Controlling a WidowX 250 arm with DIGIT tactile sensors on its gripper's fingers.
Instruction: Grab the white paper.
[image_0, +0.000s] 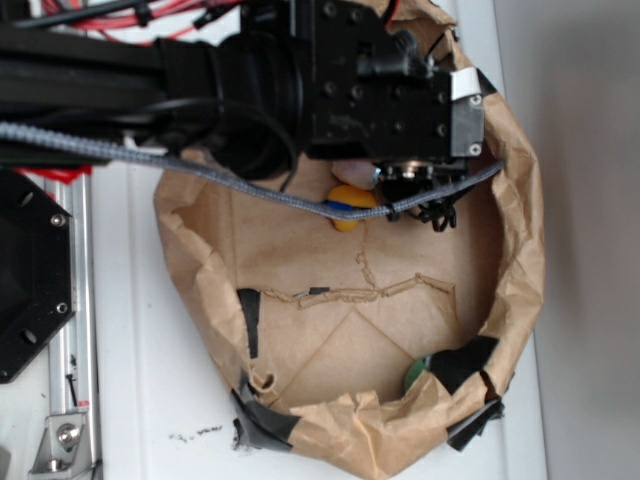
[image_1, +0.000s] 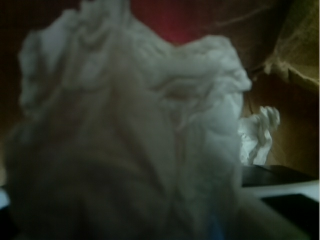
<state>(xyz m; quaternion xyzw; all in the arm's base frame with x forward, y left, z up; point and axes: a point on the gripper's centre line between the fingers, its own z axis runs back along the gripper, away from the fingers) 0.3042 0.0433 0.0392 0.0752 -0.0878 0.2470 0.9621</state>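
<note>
The white paper (image_1: 135, 145) is a creased, lumpy wad that fills almost the whole wrist view, blurred and very close to the camera. It covers the place where my fingers would show. In the exterior view my arm reaches from the left over the back of the brown paper bag (image_0: 520, 260). My gripper (image_0: 425, 195) points down into the bag and is mostly hidden under its own black housing. A pale sliver under the housing may be the paper (image_0: 352, 172). Whether the jaws are shut on it cannot be seen.
A yellow duck (image_0: 350, 208) with a blue band lies just beside the gripper on the bag floor. A smaller crumpled white scrap (image_1: 260, 132) sits to the right. A green object (image_0: 417, 370) rests by the near wall. Black tape patches (image_0: 465, 362) line the rim.
</note>
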